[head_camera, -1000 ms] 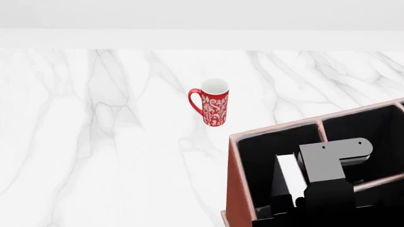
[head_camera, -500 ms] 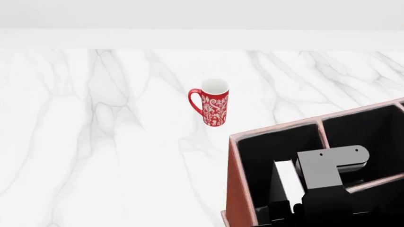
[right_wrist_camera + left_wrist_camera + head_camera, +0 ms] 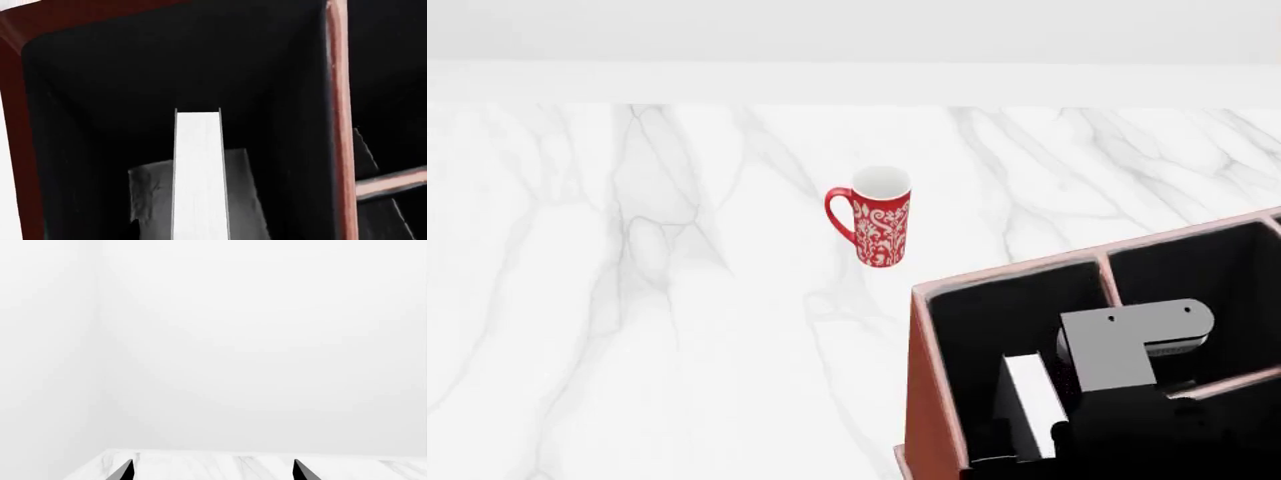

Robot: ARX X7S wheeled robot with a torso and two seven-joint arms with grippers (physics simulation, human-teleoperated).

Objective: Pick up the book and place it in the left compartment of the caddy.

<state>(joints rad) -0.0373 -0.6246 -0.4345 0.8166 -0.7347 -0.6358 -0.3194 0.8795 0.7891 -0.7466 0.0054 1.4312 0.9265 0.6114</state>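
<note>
My desk (image 3: 627, 300) is white marble-look stone with grey veining, smooth. The mug (image 3: 881, 228) looks glazed ceramic, red with white pattern. The caddy (image 3: 924, 400) has matt reddish-brown walls and black lining. The book (image 3: 198, 175) shows plain white paper edges.

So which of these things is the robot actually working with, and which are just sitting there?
In use:
- book, white page edges showing, inside the caddy
- caddy, reddish-brown box
- left compartment, the long section holding the book
- right arm, over the caddy

Just sitting there:
- red patterned mug, standing apart on the marble table
</note>
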